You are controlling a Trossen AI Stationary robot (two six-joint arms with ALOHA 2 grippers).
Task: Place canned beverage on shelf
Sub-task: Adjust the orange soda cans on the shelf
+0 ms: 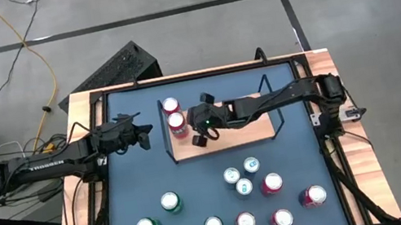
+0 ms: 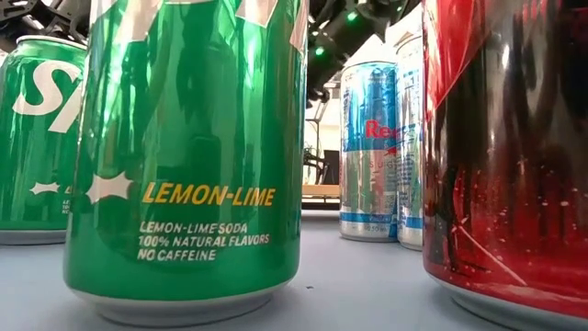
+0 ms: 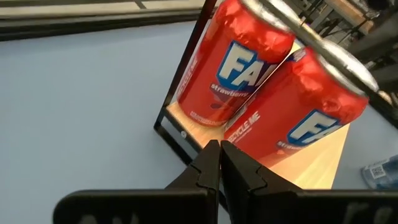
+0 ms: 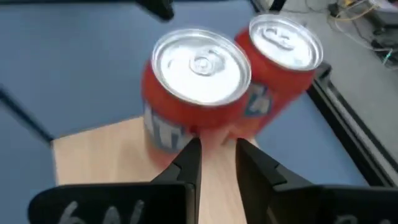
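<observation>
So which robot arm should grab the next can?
Probably the right. Its gripper is over the shelf, slightly open and empty, nearer the loose cans. The left gripper waits shut beside the shelf.

The left gripper (image 1: pixel 144 131) hovers over the table's left part, fingers (image 3: pixel 208 163) pressed together, its arm reaching in from the left. The right gripper (image 4: pixel 216 155) reaches leftward across the middle, its fingers slightly parted and holding nothing.

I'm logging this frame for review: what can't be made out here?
- Low view: the shelf is mostly hidden by a green can.
- High view: can labels too small to read.
- Right wrist view: the right gripper covers the near red can's base.
</observation>
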